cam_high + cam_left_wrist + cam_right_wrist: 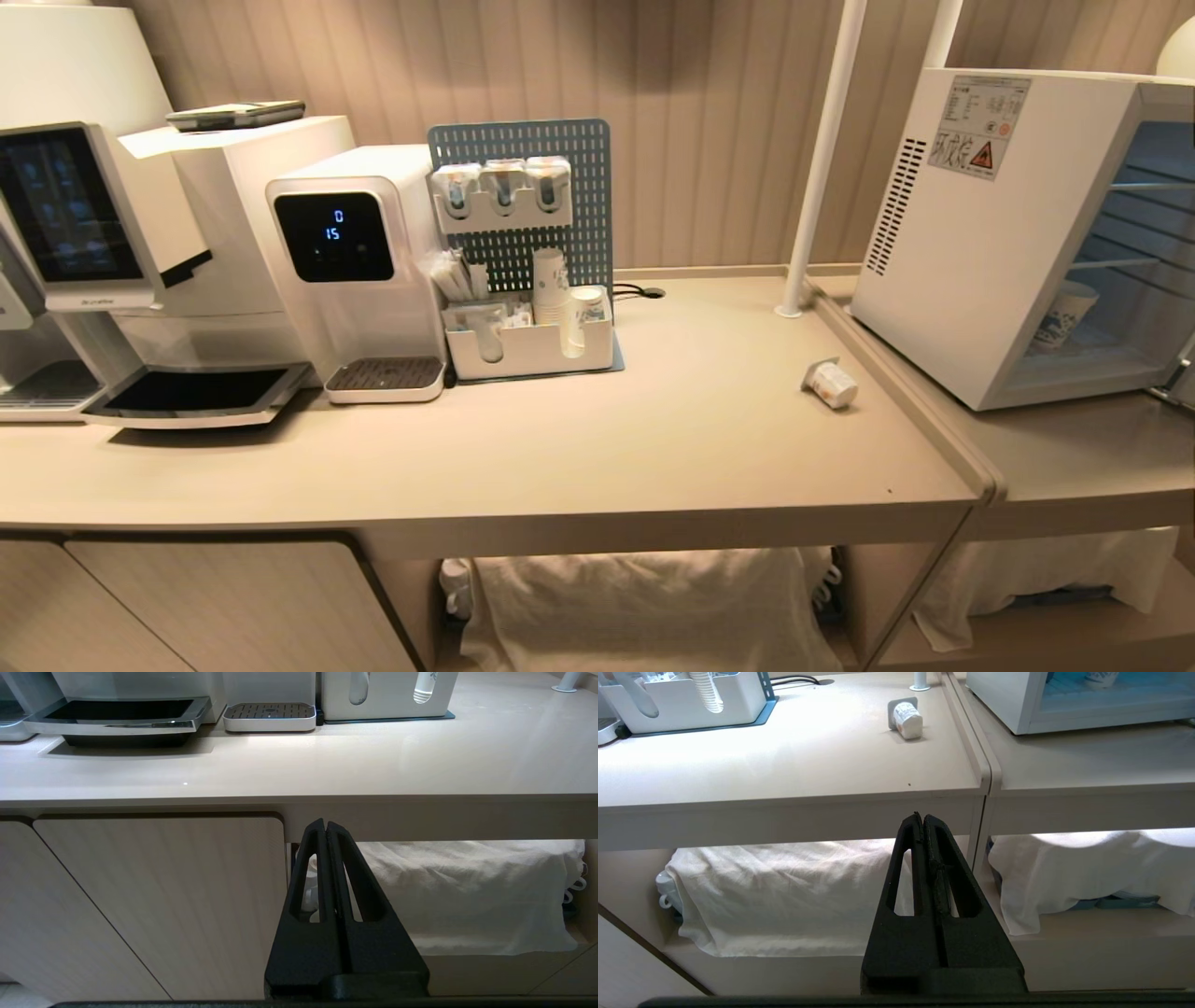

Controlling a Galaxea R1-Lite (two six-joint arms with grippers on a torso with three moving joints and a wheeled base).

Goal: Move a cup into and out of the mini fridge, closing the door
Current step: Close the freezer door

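The left gripper hangs below the tabletop edge, jaws pressed together and empty. The cup lies on its side near the tabletop's right edge. The right gripper is likewise closed on nothing. The fridge stands open at far right, its door mostly out of view. Judging from this, every step remains.

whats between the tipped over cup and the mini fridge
Only the raised seam where the two countertops meet; otherwise bare surface between the cup and the mini fridge. The head view shows it best.
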